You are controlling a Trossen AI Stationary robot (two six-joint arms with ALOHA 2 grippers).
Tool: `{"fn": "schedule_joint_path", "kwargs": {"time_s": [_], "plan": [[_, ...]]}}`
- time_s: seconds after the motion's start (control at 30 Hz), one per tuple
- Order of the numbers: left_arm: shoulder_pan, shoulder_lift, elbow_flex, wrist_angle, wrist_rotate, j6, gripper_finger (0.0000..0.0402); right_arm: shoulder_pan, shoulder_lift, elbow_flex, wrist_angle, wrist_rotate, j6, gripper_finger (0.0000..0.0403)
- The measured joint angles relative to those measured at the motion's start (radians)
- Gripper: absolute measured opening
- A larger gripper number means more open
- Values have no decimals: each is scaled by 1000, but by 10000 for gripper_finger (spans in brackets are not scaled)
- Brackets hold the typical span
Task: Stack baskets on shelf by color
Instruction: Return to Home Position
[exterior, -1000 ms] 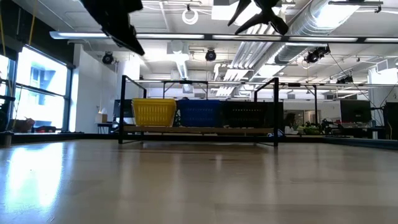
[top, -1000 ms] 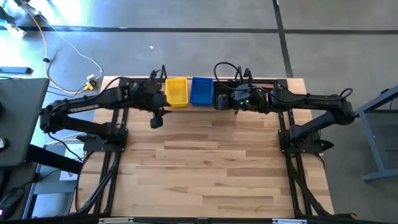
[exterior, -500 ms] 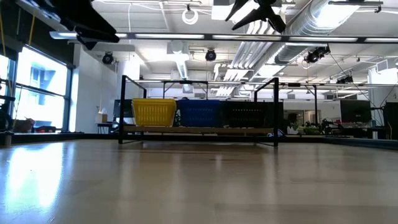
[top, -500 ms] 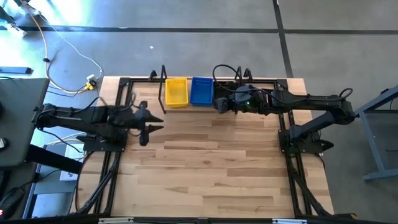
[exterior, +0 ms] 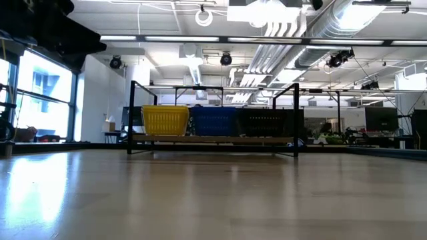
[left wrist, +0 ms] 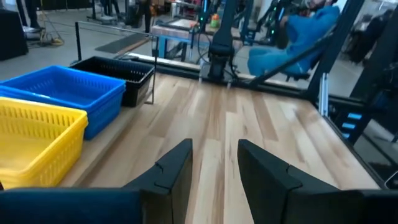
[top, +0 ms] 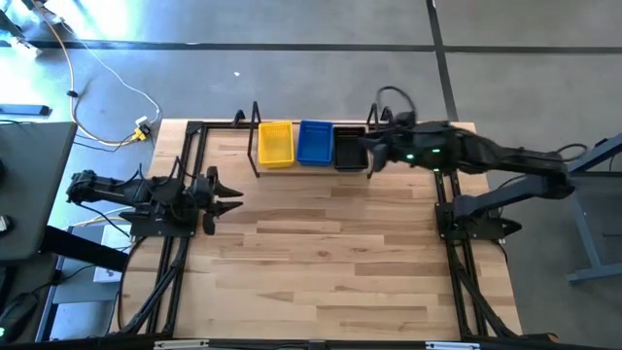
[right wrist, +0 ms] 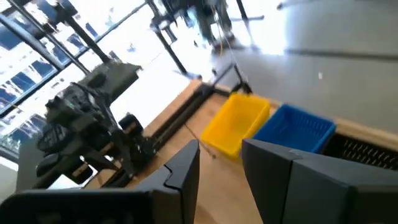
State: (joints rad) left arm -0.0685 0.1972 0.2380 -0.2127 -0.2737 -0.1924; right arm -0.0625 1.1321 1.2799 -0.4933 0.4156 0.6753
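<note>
Yellow baskets [top: 275,144], blue baskets [top: 315,142] and black baskets [top: 348,149] stand side by side on the shelf [top: 255,124] at the table's far edge. In the low view the yellow [exterior: 165,121], blue [exterior: 213,121] and black [exterior: 263,123] ones rest bottom-down on the shelf plank [exterior: 213,139]. My left gripper [top: 219,190] is open near the table's left edge, well clear of the yellow baskets [left wrist: 37,140]. My right gripper [top: 372,156] is open and raised beside the black baskets [right wrist: 367,152], touching nothing.
Bare wooden tabletop [top: 330,253] spreads from the shelf to the near edge. The arm mounts stand at the left [top: 155,224] and right [top: 471,219] sides. The shelf's black wire end frames [exterior: 131,113] rise above the baskets.
My left gripper has drawn back from the yellow baskets toward the table's left edge, its arm folding in. My right gripper has risen out of the low view and pulled back a little to the right, away from the black baskets. The baskets have stayed put.
</note>
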Motion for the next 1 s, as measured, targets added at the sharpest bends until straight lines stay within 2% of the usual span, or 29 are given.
{"fn": "schedule_joint_path", "kwargs": {"time_s": [0.23,0.33,0.53,0.77,1.0], "plan": [[0,-88,-83,20,-4,-41,117,33,-216,-132,1,111,-104,105],[0,-94,-100,34,-4,-41,117,61,-311,-243,32,135,-116,105],[1,-94,-136,42,-4,-44,117,96,-490,-529,232,139,-209,105],[1,-94,-141,41,-25,-40,117,105,-700,-850,423,59,-239,105],[1,-94,-141,38,-44,-40,117,105,-863,-1063,527,-143,-232,105]]}}
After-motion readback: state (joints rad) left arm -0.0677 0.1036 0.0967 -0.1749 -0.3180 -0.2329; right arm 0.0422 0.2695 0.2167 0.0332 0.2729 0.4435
